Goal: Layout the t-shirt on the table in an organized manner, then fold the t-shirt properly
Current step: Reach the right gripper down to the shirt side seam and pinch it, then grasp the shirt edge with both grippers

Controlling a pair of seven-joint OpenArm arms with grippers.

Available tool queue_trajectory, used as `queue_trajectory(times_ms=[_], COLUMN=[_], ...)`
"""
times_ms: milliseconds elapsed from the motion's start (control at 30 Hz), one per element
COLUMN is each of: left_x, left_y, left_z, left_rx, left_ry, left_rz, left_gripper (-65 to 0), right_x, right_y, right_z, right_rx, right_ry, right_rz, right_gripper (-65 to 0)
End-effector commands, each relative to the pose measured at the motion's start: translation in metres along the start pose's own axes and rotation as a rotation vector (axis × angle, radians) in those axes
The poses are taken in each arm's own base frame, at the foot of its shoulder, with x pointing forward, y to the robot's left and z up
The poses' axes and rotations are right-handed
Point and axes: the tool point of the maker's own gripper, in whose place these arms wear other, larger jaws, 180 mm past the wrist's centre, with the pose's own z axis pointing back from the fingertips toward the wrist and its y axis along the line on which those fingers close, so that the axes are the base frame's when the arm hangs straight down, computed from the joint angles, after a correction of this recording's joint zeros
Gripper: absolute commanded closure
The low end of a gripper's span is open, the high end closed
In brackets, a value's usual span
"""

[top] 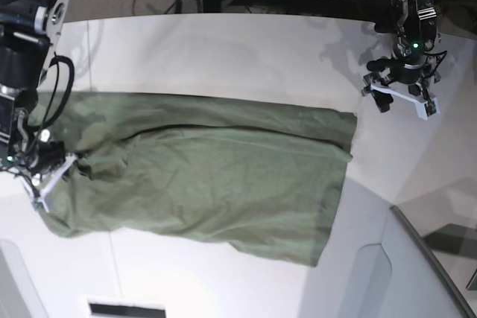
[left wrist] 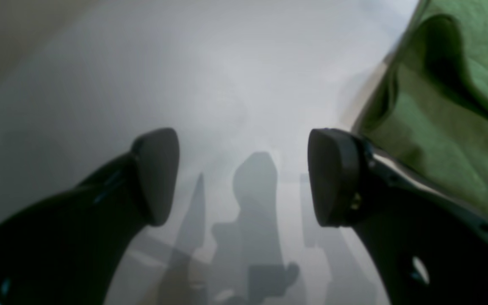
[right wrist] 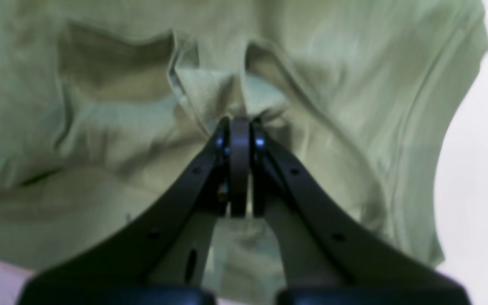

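Only the base view shows the whole olive-green cotton t-shirt (top: 201, 176) spread across the white desk (top: 223, 57). At nine o'clock, the right pincer (right wrist: 239, 127) pinches its fabric; at two o'clock, the left pincer (left wrist: 244, 178) gapes, holding nothing.

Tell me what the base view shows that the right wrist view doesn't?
Only the base view shows the whole t-shirt spread across the table, plus the left gripper hovering apart from it, open. Only the right wrist view shows the right gripper shut, pinching a bunched fold. Both show the green fabric and white tabletop.
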Motion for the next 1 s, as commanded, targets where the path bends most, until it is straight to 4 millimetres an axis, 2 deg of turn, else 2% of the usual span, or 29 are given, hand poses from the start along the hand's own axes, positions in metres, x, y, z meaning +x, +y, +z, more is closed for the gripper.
queue_trajectory(times_ms=[0, 200, 267, 300, 367, 433, 467, 500, 567, 600, 633, 700, 767, 800, 867, 967], left_x=[0.012, 0.012, 0.013, 0.013, 0.015, 0.015, 0.020, 0.026, 0.034, 0.038, 0.041, 0.051, 0.050, 0.049, 0.042, 0.033], left_y=[0.003, 0.003, 0.002, 0.002, -0.002, -0.027, -0.040, -0.051, -0.064, -0.068, -0.075, -0.089, -0.099, -0.104, -0.111, -0.117], left_z=[0.001, 0.001, 0.001, 0.002, 0.003, 0.006, 0.010, 0.014, 0.020, 0.020, 0.019, 0.016, 0.005, -0.001, -0.014, -0.031], left_rx=[0.004, 0.003, 0.001, 0.000, -0.015, -0.113, -0.159, -0.196, -0.229, -0.236, -0.246, -0.261, -0.268, -0.270, -0.267, -0.258], left_ry=[-0.041, -0.039, -0.040, -0.041, -0.045, -0.052, -0.067, -0.085, -0.112, -0.122, -0.130, -0.151, -0.135, -0.125, -0.093, -0.044], left_rz=[-0.009, -0.007, -0.008, -0.009, -0.022, -0.076, -0.097, -0.107, -0.106, -0.098, -0.078, -0.040, -0.010, 0.005, 0.033, 0.057], left_gripper=[-44.1, -44.1, -44.1, -44.1, -44.1, -44.1, -43.9, -43.9, -43.8, -42.8, -39.2, -26.2, -6.9, 0.0, 0.0, 0.0], right_x=[0.027, 0.049, 0.053, 0.052, 0.051, 0.047, 0.043, 0.041, 0.035, 0.032, 0.027, 0.018, 0.005, -0.001, -0.011, -0.027], right_y=[-0.004, -0.004, -0.013, -0.018, -0.028, -0.034, -0.034, -0.039, -0.043, -0.040, -0.034, -0.020, -0.005, 0.000, 0.007, 0.011], right_z=[0.004, -0.003, -0.002, -0.002, -0.002, -0.001, -0.001, 0.002, 0.013, 0.019, 0.026, 0.037, 0.045, 0.047, 0.048, 0.045], right_rx=[0.000, 0.015, -0.021, -0.048, -0.097, -0.128, -0.130, -0.141, -0.165, -0.170, -0.175, -0.171, -0.160, -0.157, -0.149, -0.140], right_ry=[-0.062, -0.147, -0.171, -0.173, -0.172, -0.170, -0.167, -0.174, -0.202, -0.221, -0.240, -0.270, -0.282, -0.280, -0.272, -0.244], right_rz=[0.006, -0.021, -0.047, -0.068, -0.106, -0.129, -0.128, -0.121, -0.093, -0.072, -0.050, -0.020, -0.002, 0.003, 0.004, -0.004], right_gripper=[-0.2, -0.3, -3.6, -8.1, -21.8, -39.5, -45.5, -47.1, -43.8, -39.3, -33.3, -18.3, -0.6, 0.0, -2.1, -0.3])
